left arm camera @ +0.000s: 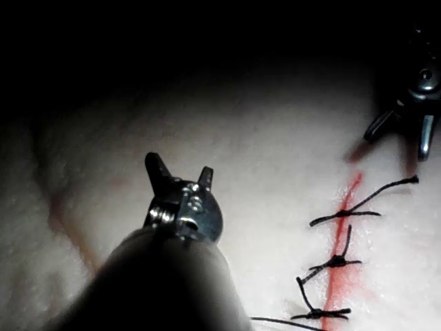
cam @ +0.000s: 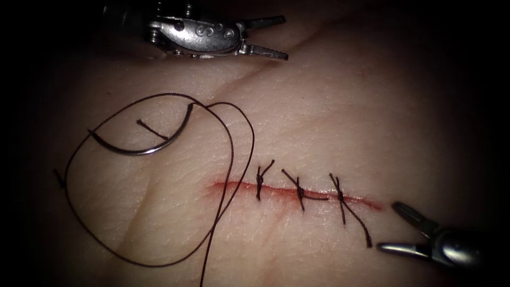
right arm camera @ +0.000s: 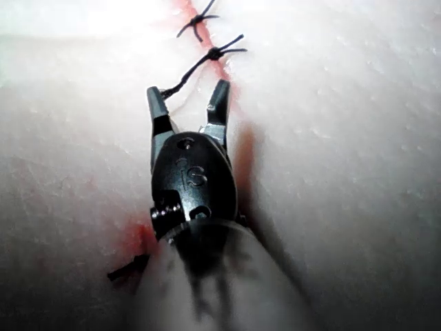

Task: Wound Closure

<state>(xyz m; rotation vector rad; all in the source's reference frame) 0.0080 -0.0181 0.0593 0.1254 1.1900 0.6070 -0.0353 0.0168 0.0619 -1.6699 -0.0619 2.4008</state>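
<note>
Needle [cam: 139, 144] lies free, below left end effector [cam: 276, 38]

A bright light falls on the middle of the scene and fades fast toward the edges, where a black surround [cam: 32, 32] takes over. Within that darkness no wall, floor or furniture can be made out; it may simply be unlit space beyond the lamp's reach.
</note>
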